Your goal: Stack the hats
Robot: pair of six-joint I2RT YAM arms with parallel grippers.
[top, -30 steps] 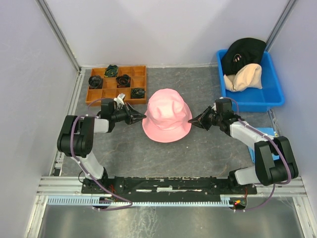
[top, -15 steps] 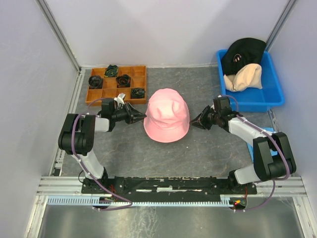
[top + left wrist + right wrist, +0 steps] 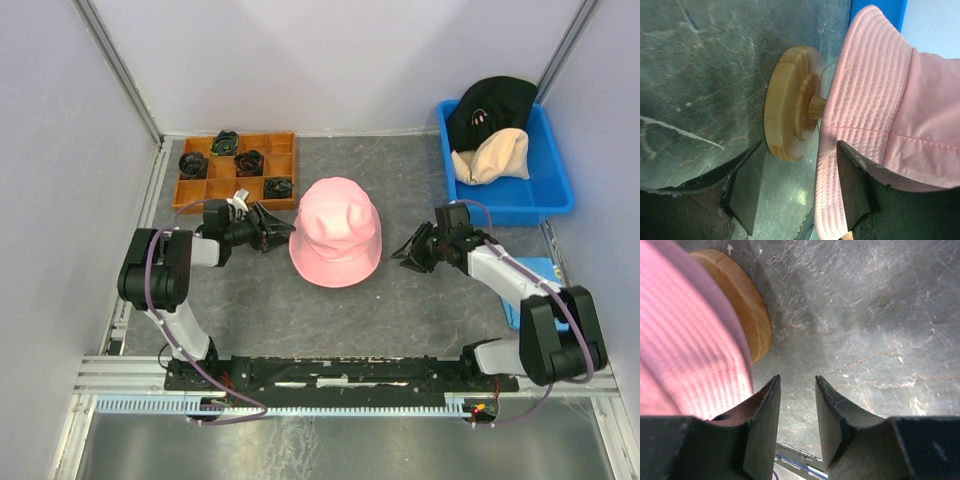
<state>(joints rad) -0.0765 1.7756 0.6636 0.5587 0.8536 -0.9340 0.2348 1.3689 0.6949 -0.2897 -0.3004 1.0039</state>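
Judging by the layout, we had the pink hat (image 3: 335, 240) sitting on the wooden stand (image 3: 790, 115) at mid-table, and our left gripper (image 3: 280, 226) and right gripper (image 3: 403, 250) both stood open, gripping nothing, at its brim. Next we probably needed to fetch the beige hat (image 3: 492, 155) from the blue bin (image 3: 545, 195).

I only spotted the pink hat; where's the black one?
In the overhead view, the black hat sits far right at the back, in the blue bin, just behind the beige hat.

Left gripper (image 3: 283, 224) and right gripper (image 3: 403, 250) have opened, releasing the pink hat (image 3: 337, 232)
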